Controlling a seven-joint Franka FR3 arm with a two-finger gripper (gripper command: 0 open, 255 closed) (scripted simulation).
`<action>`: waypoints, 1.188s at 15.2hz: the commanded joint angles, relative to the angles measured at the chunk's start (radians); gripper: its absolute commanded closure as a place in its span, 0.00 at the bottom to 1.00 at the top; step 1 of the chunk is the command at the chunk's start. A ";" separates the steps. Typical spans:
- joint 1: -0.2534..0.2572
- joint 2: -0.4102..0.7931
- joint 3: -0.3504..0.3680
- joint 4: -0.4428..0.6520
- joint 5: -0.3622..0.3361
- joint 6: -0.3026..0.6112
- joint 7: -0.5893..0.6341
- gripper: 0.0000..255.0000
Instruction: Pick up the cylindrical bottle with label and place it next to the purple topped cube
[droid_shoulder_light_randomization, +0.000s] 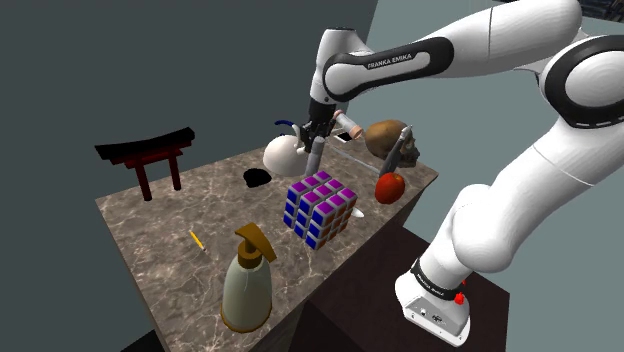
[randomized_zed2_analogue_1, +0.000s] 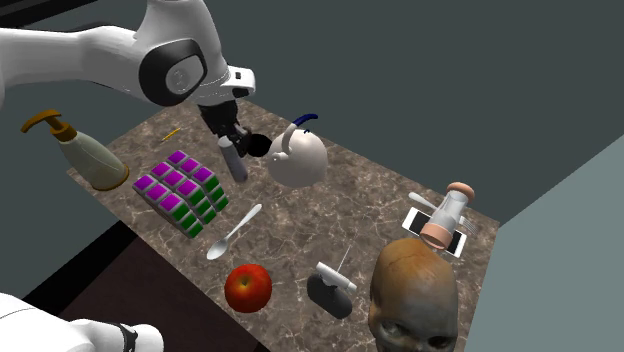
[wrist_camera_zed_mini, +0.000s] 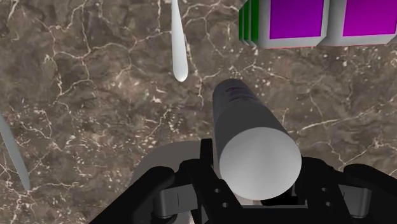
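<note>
My black gripper (droid_shoulder_light_randomization: 318, 133) (randomized_zed2_analogue_1: 231, 132) (wrist_camera_zed_mini: 254, 191) is shut on a plain grey cylindrical bottle (droid_shoulder_light_randomization: 316, 158) (randomized_zed2_analogue_1: 236, 160) (wrist_camera_zed_mini: 249, 127). The bottle hangs tilted from the fingers, its lower end close over the marble table (droid_shoulder_light_randomization: 160, 235) (randomized_zed2_analogue_1: 300, 230). The cube with purple top tiles (droid_shoulder_light_randomization: 320, 207) (randomized_zed2_analogue_1: 180, 190) (wrist_camera_zed_mini: 318, 22) sits on the table just beside the bottle, toward the stand side. In the wrist view the bottle points at the table, with the cube's purple tiles a short way past its far end.
A white teapot (droid_shoulder_light_randomization: 283, 153) (randomized_zed2_analogue_1: 299, 157) stands close behind the bottle. A spoon (randomized_zed2_analogue_1: 233, 232) (wrist_camera_zed_mini: 179, 44), red apple (droid_shoulder_light_randomization: 390, 186) (randomized_zed2_analogue_1: 248, 287), skull (droid_shoulder_light_randomization: 388, 138) (randomized_zed2_analogue_1: 412, 293), soap dispenser (droid_shoulder_light_randomization: 247, 280) (randomized_zed2_analogue_1: 86, 152), black bowl (droid_shoulder_light_randomization: 258, 177) and small torii gate (droid_shoulder_light_randomization: 150, 158) share the table.
</note>
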 joint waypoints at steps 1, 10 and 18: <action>0.000 0.010 -0.001 -0.018 0.001 0.029 -0.001 1.00; -0.001 0.066 -0.006 -0.087 0.006 0.154 -0.004 1.00; -0.001 0.079 -0.007 -0.099 0.007 0.179 -0.005 1.00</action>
